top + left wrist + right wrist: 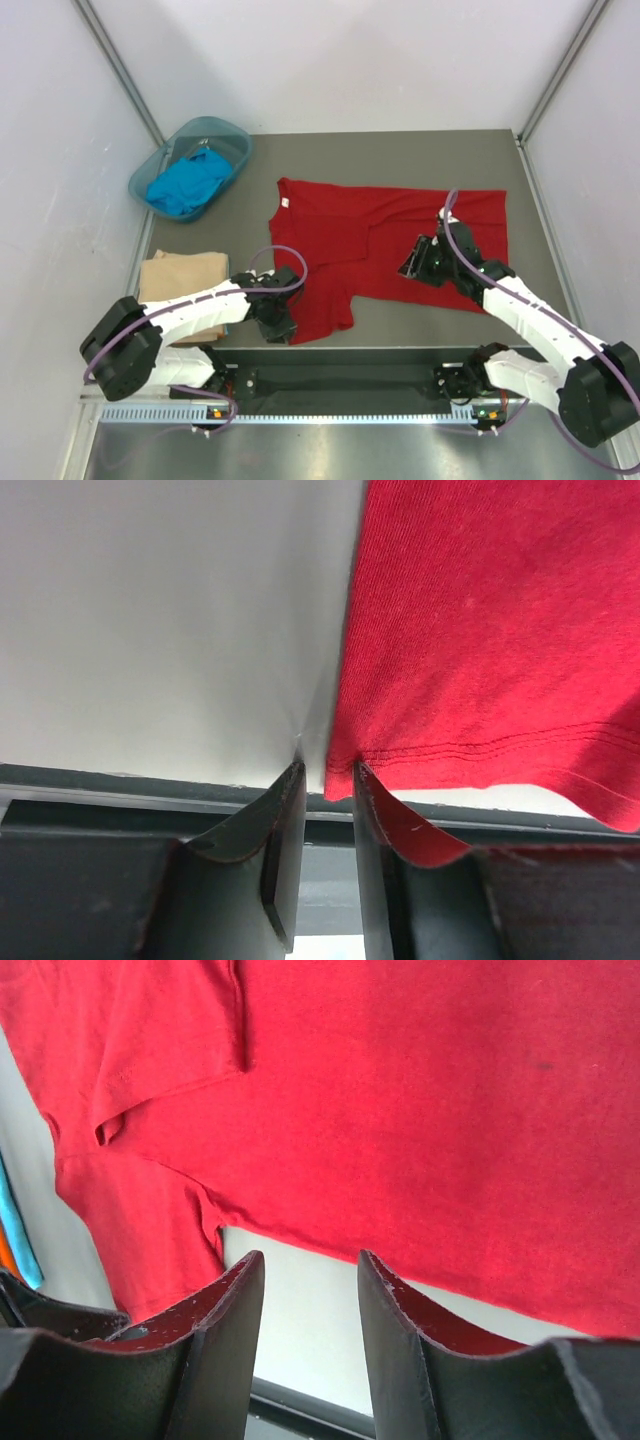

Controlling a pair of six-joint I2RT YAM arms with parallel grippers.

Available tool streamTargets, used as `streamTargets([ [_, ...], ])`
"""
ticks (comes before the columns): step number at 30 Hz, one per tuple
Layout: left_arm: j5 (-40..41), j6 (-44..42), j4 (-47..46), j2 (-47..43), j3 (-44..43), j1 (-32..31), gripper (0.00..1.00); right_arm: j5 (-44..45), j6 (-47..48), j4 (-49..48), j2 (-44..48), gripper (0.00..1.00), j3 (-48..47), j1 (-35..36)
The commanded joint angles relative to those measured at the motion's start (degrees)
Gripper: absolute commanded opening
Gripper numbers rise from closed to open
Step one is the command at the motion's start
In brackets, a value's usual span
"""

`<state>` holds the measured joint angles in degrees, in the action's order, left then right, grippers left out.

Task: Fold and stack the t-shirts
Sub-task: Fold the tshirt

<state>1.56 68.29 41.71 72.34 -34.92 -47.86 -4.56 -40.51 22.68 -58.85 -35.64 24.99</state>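
Top view: red t-shirt (390, 230) lies spread flat mid-table (400, 155), white neck label (283, 203) at its far-left corner. This is the only view that takes in the whole layout.

Left wrist view: close on the shirt's near-left corner, with the double-stitched hem visible, a detail the top view cannot resolve. Left end effector (325, 770) sits at that corner. The fingers stand a narrow gap apart and the cloth tip is right at the gap's mouth. Cannot tell whether the cloth is pinched.

Right wrist view: right end effector (310, 1255) is over the shirt's near edge, right of centre. The jaws are parted, with bare table showing between them and nothing held. A sleeve (170, 1060) lies folded onto the shirt body; its hem stitching is seen only here.

Surroundings, top view only:
- tan t-shirt (175, 272), folded, lies just left of the red shirt's near-left corner. The left arm (190, 315) crosses over its near side and hides that part.
- teal basin (232, 150) stands far-left of the red shirt, partly off the table's corner.

Contents: blue t-shirt (185, 185) is bunched inside the basin.
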Motion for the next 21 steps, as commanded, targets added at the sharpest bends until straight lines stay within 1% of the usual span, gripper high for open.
streamTargets([
  [1, 1.7, 2.7, -1.3, 1.7, -1.5, -1.7, 0.30, -1.9, 1.1, -2.0, 1.9, 0.43, 0.1, -1.5],
  [4, 2.0, 3.1, -1.3, 2.3, -1.6, -2.3, 0.24, -2.2, 1.5, -1.0, 2.3, 0.43, -0.1, -2.6],
  [6, 2.0, 3.2, -1.4, 1.8, -1.6, -2.6, 0.17, -1.3, 0.7, 1.5, 2.5, 0.42, -1.0, -3.7],
  [7, 2.1, 3.3, -1.3, 1.7, -1.6, -2.6, 0.15, 1.3, -0.3, 2.9, 2.8, 0.43, -1.5, -4.3],
  [8, 2.8, 3.4, -1.1, 1.4, -1.9, -2.7, 0.14, 3.2, -3.5, 4.7, 2.8, 0.45, -2.1, -5.2],
  [9, 3.4, 3.3, -0.8, 1.0, -3.2, -2.6, 0.07, 4.2, -5.4, 8.7, 2.7, 0.46, -3.5, -7.9],
  [10, 4.3, 2.8, -0.5, 1.0, -4.2, -2.6, 0.03, 6.0, -7.2, 10.7, 2.1, 0.47, -4.2, -10.2],
  [11, 5.7, 2.4, 0.5, 1.1, -5.5, -2.5, 0.00, 5.9, -9.0, 12.6, 1.6, 0.47, -5.0, -12.8],
  [12, 6.4, 1.9, 1.0, 1.6, -8.3, -2.5, 0.00, 5.7, -9.1, 15.5, 1.1, 0.47, -6.3, -17.0],
  [14, 7.4, -0.4, 2.1, 2.5, -11.2, -2.4, 0.00, 8.3, -9.1, 17.3, -0.5, 0.46, -7.2, -20.7],
  [15, 7.3, -1.9, 2.1, 3.4, -13.4, -2.4, 0.00, 9.6, -9.7, 20.1, -0.9, 0.46, -7.9, -24.5],
  [17, 6.4, -3.2, 0.8, 3.8, -14.7, -2.4, 0.00, 12.2, -10.2, 22.9, -2.1, 0.46, -8.0, -31.5],
  [20, 5.5, -4.9, -0.8, 3.3, -14.6, -2.3, 0.00, 16.0, -10.7, 24.9, -3.4, 0.45, -7.9, -38.5],
  [21, 5.3, -6.1, -1.4, 3.2, -14.7, -2.3, 0.00, 17.3, -11.0, 25.6, -3.8, 0.45, -8.0, -42.5],
])
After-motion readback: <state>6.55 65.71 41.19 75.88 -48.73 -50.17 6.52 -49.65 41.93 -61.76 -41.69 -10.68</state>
